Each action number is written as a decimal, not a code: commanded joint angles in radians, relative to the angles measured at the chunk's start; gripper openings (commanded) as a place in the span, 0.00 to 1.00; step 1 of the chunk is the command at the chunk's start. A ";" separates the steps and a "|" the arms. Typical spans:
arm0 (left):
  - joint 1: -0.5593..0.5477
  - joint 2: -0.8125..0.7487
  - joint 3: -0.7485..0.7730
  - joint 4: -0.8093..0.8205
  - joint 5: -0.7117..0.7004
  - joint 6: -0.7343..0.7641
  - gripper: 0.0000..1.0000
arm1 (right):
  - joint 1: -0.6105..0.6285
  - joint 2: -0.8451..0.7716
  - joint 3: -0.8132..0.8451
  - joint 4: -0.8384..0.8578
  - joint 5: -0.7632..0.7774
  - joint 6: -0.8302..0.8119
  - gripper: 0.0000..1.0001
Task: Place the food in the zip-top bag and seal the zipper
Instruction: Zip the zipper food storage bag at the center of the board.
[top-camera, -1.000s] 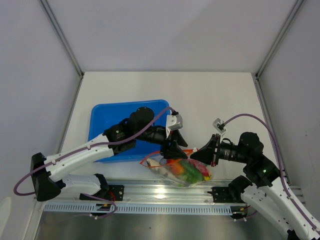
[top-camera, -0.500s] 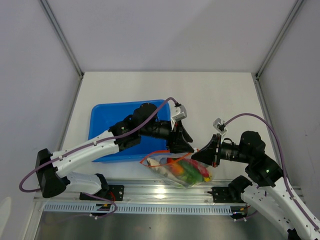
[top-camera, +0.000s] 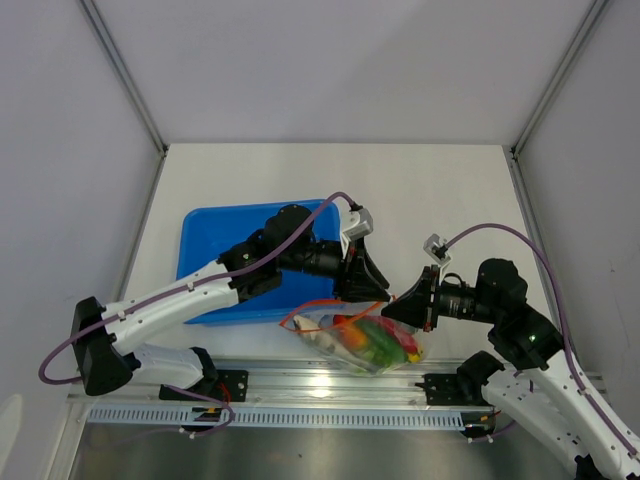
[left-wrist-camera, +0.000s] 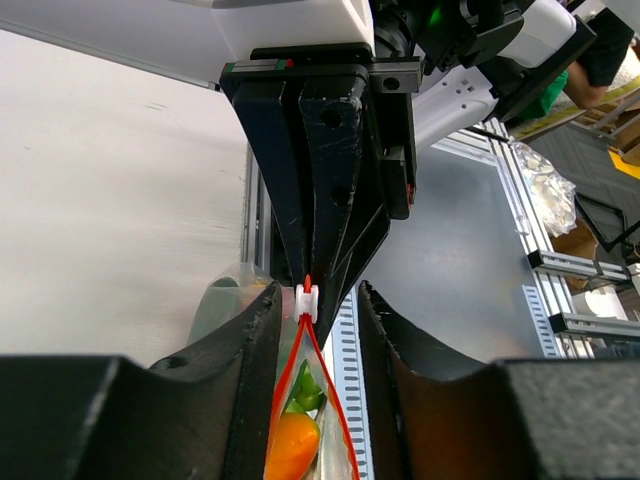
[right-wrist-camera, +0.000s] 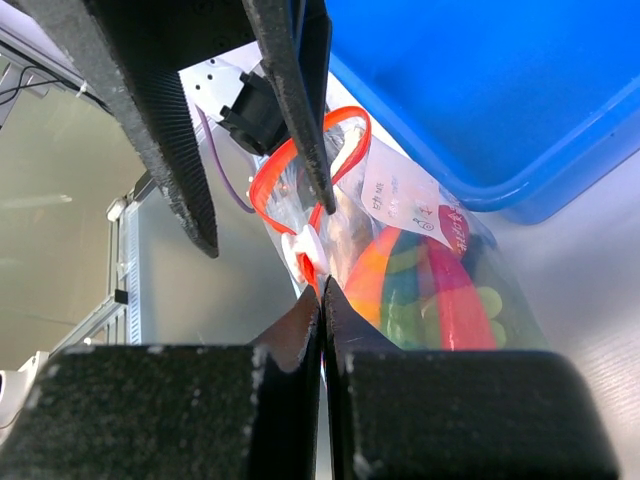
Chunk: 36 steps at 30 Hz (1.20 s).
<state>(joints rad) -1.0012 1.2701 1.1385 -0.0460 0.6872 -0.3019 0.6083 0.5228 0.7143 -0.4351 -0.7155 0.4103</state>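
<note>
The zip-top bag (top-camera: 365, 340) lies at the table's front edge with colourful food (top-camera: 378, 342) inside; orange and green pieces (left-wrist-camera: 292, 440) show through its mouth. My right gripper (top-camera: 397, 305) is shut on the end of the red-orange zipper (right-wrist-camera: 270, 170), just past the white slider (right-wrist-camera: 303, 250). My left gripper (top-camera: 383, 292) faces it, open, with one finger (left-wrist-camera: 255, 340) on each side of the slider (left-wrist-camera: 307, 300) and neither touching it. Behind the slider the zipper (left-wrist-camera: 283, 390) is still spread apart.
A blue tray (top-camera: 215, 230) sits to the left of the bag, under the left arm. An aluminium rail (top-camera: 320, 385) runs along the front edge just below the bag. White walls enclose the table on three sides.
The left gripper has moved right along the bag's mouth up to the slider by the right gripper, and its jaws have narrowed. The right gripper and the bag have barely moved.
</note>
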 joint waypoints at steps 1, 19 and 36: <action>-0.004 0.009 0.006 0.040 0.029 -0.022 0.38 | 0.007 0.003 0.053 0.052 0.011 -0.005 0.00; -0.017 0.012 0.001 0.000 0.011 0.010 0.23 | 0.011 0.028 0.065 0.064 0.042 0.007 0.00; -0.017 0.002 -0.002 -0.034 -0.025 0.014 0.31 | 0.015 0.016 0.063 0.067 0.106 0.025 0.00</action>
<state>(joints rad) -1.0126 1.2903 1.1381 -0.0700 0.6750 -0.2951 0.6201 0.5430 0.7315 -0.4324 -0.6289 0.4232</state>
